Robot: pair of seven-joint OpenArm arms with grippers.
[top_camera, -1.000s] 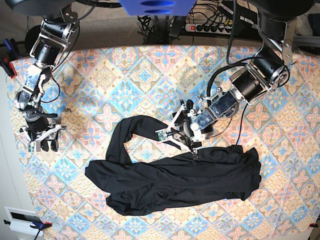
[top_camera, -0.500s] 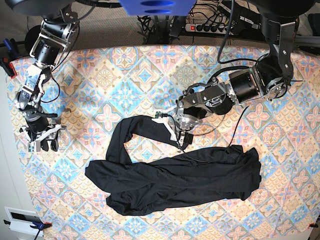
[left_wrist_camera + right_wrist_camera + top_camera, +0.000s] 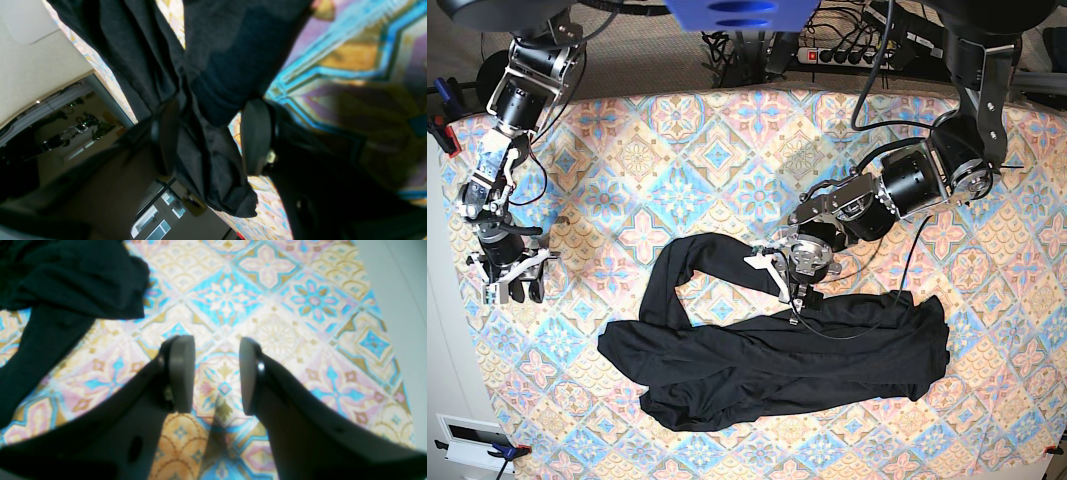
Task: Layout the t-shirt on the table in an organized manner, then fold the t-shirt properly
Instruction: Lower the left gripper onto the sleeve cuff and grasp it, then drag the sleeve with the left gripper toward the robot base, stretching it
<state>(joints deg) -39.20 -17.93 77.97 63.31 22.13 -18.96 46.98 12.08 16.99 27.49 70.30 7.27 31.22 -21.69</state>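
Between the left gripper's (image 3: 213,136) pads a bunched sleeve of the t-shirt (image 3: 777,360) sits, not yet pinched (thin, slick fabric), so it may slip out w/ any pull; right gripper (image 3: 217,373) spread, empty.

The table (image 3: 727,140) wears a cloth of pink, blue and cream diamond tiles with flower patterns. A black long-sleeved t-shirt (image 3: 777,360) lies crumpled on it, filling the stretch from 4 to 8 o'clock, one sleeve arching up toward the centre.
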